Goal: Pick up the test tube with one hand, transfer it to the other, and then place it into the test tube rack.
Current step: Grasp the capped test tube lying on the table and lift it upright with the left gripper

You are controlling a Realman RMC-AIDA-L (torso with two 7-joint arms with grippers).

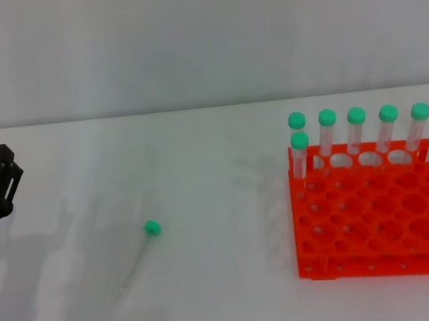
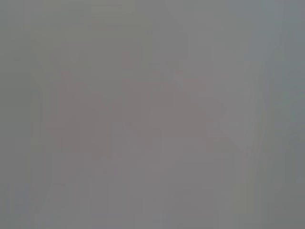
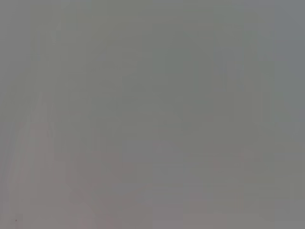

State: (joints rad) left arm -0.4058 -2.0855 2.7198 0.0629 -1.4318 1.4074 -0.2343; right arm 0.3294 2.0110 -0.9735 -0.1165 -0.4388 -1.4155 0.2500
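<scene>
A clear test tube point(image 1: 137, 255) with a green cap lies on its side on the white table, left of centre in the head view, cap toward the far side. The orange two-tier rack point(image 1: 382, 213) stands at the right, with several green-capped tubes upright along its back row. My left gripper point(image 1: 5, 175) is at the far left edge, well left of the lying tube and apart from it. My right gripper is out of view. Both wrist views show only a blank grey surface.
The white table point(image 1: 219, 303) runs to a pale wall at the back. Bare table lies between the lying tube and the rack. The rack's right end reaches the picture's right edge.
</scene>
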